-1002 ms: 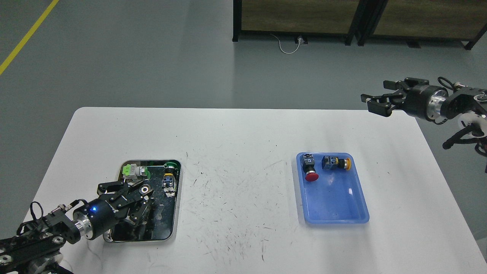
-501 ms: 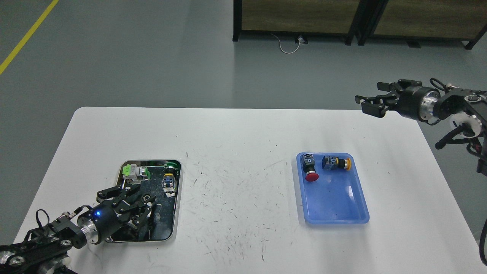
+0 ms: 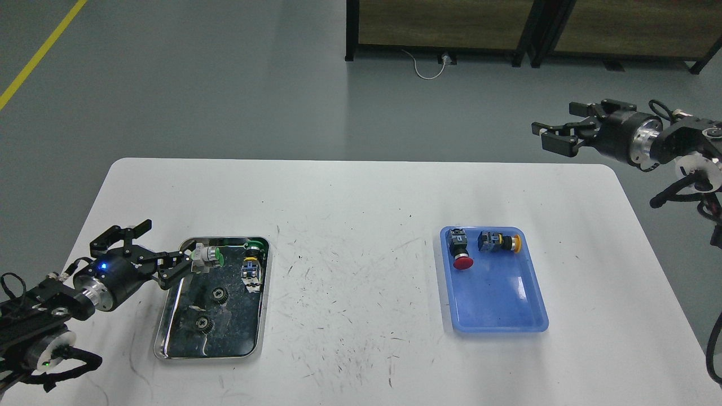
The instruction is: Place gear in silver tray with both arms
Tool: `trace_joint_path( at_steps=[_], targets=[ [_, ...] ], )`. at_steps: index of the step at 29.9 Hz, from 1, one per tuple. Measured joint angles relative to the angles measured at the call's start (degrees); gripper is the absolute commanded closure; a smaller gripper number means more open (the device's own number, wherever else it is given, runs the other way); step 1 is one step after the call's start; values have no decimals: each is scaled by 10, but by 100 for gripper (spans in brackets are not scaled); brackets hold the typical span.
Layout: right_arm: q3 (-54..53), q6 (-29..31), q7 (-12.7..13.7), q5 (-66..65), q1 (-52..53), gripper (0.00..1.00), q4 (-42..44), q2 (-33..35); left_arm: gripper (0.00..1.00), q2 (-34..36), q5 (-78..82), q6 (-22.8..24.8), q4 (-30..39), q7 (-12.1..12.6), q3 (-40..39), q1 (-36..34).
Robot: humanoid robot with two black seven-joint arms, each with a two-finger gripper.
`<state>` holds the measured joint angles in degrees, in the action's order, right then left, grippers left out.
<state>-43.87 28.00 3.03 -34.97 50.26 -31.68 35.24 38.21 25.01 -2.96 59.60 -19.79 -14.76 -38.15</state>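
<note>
The silver tray lies on the white table at the left. A small dark gear lies on its mirror-like bottom, with what looks like its reflection or a second gear just below. My left gripper is open and empty, raised at the tray's upper left edge. My right gripper is open and empty, high beyond the table's far right corner.
The silver tray also holds a green-and-silver push button and a green-capped one with a blue-yellow body. A blue plastic tray at the right holds a red push button and a yellow one.
My left gripper has let go of the gear inside the silver tray and pulled back up and to the left. My right gripper has shifted slightly.
</note>
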Motion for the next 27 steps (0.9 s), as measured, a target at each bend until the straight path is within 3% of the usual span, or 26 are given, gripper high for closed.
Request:
trace_joint_path(
  at_steps=[3,10,18,27],
  targets=[
    [-10,-31,-1,6,2,4,0,-3,3,12,-17,8,-8,32,-11,-52],
    [-16,-112,-5,32,35,5,42,-33,3,4,-65,22,-50,73,-13,-187],
    [-14,-183,-41,38,78,5,101,-75,3,-99,-101,35,-162,124,-8,-300],
    [-15,-216,-81,39,110,5,104,-101,2,-175,-110,48,-235,132,-17,-354]
  ],
)
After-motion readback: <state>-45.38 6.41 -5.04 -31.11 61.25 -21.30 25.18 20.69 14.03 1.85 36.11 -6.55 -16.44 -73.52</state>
